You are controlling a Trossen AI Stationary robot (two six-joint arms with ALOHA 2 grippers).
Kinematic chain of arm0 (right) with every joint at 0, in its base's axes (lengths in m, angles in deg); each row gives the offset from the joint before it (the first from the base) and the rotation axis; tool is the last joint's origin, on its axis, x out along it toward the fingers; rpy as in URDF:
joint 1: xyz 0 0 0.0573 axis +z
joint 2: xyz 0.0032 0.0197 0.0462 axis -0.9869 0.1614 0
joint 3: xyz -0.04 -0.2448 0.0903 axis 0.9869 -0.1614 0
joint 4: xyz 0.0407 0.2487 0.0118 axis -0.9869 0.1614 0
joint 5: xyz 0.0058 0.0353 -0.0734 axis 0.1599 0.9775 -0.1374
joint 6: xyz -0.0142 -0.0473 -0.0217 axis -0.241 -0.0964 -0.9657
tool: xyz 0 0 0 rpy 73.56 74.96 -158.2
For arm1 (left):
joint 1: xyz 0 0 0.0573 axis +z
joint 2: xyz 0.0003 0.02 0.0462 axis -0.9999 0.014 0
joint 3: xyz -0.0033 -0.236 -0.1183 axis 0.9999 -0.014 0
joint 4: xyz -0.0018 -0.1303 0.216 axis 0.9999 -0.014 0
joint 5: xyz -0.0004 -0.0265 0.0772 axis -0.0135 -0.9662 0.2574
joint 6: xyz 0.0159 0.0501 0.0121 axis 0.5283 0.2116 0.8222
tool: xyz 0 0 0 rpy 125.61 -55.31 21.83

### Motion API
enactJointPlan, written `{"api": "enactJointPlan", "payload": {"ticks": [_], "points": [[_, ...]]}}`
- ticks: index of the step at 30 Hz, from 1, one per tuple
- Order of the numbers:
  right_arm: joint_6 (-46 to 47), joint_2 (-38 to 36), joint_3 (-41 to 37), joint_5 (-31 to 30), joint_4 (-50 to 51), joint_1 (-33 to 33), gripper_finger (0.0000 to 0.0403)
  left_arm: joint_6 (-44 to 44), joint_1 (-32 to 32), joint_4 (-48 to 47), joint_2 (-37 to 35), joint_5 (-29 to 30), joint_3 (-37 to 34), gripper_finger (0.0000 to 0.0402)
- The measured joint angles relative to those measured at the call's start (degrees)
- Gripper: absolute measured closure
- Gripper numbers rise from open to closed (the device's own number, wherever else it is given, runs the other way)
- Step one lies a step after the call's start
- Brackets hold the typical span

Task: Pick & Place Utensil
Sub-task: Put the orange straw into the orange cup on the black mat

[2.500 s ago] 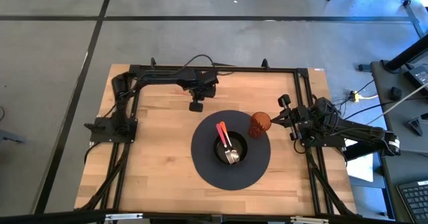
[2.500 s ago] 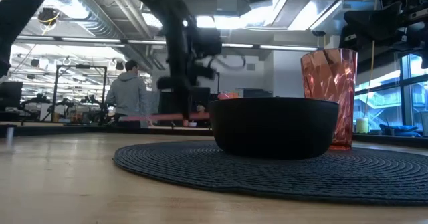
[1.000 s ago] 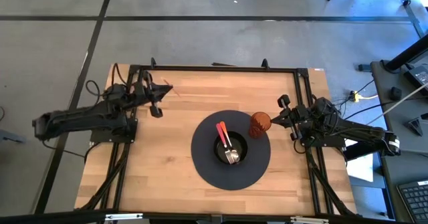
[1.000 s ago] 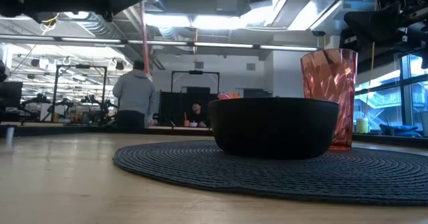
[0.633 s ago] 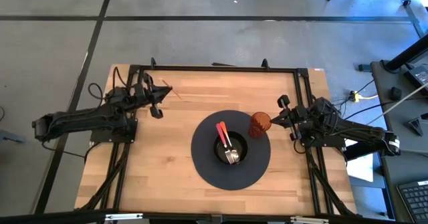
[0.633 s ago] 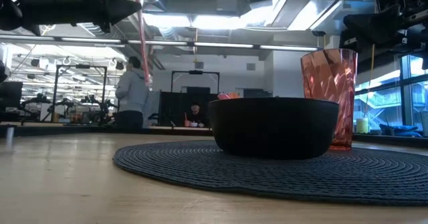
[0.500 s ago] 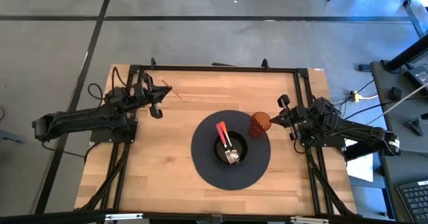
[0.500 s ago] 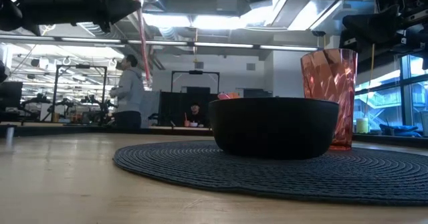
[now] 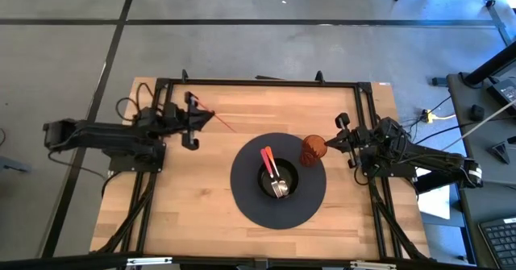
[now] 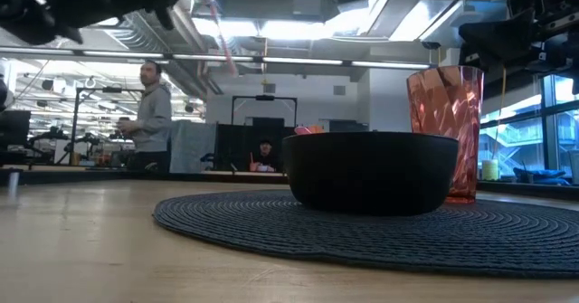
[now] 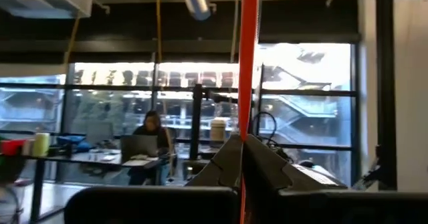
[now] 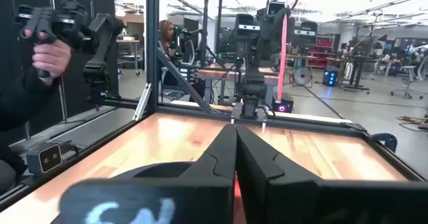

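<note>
View from above: the left pincer point(image 9: 196, 122) is raised over the far left part of the wooden table point(image 9: 193, 205), its fingers closed partway along a thin red utensil point(image 9: 223, 123). The utensil sticks out on both sides of the pincer tip, one part running back toward the upper left and the other toward the round dark placemat point(image 9: 247, 199), its free end close to the mat's edge but apart from it. In the left wrist view the same red utensil point(image 11: 248, 57) rises as a straight stick from between the closed fingers point(image 11: 264, 167).

The black bowl point(image 9: 278, 180) stands at the centre of the placemat, beyond the free end of the held utensil. In it lie a red-handled utensil point(image 9: 267, 159) and a metal spoon point(image 9: 279, 187), side by side. The orange tumbler point(image 9: 314, 150) stands upright on the mat just beside the bowl, on the side nearer the right pincer.

The right pincer point(image 9: 332, 143) waits at the right edge of the table, close to the tumbler without touching it; its fingers point(image 12: 221, 154) are pressed together with nothing between them.

Low view: bowl point(image 10: 373, 170) and tumbler point(image 10: 445, 122) on the mat point(image 10: 271, 222). A person point(image 10: 149, 118) stands in the room behind. The right wrist view shows a hand point(image 12: 47, 50) gripping a dark device beyond the table frame.
</note>
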Motion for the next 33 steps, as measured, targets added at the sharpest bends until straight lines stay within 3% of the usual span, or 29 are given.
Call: {"api": "enactJointPlan", "payload": {"ticks": [5,12,18,22,28,33], "points": [[-0.95,0.00,0.00,0.00,-0.04,-0.02,0.0397,3.06,-5.13,6.67,13.29,1.93,7.56,0.0399],[0.52,0.00,0.00,0.02,-0.02,0.00,0.0397,9.68,-11.03,7.98,33.39,-0.73,26.50,0.0399],[0.46,0.00,0.00,0.02,0.13,0.00,0.0397,16.33,-11.51,5.03,49.17,-2.14,43.26,0.0399],[-0.65,0.00,0.00,0.02,0.13,0.00,0.0397,15.70,-10.42,4.35,59.26,-7.93,52.78,0.0399],[-0.67,0.00,0.00,0.02,0.13,0.00,0.0397,12.46,-10.15,2.90,69.38,-10.94,62.82,0.0399],[0.28,0.00,0.00,0.04,0.11,0.00,0.0397,12.40,-10.13,-1.59,71.71,-10.88,65.87,0.0399]]}}
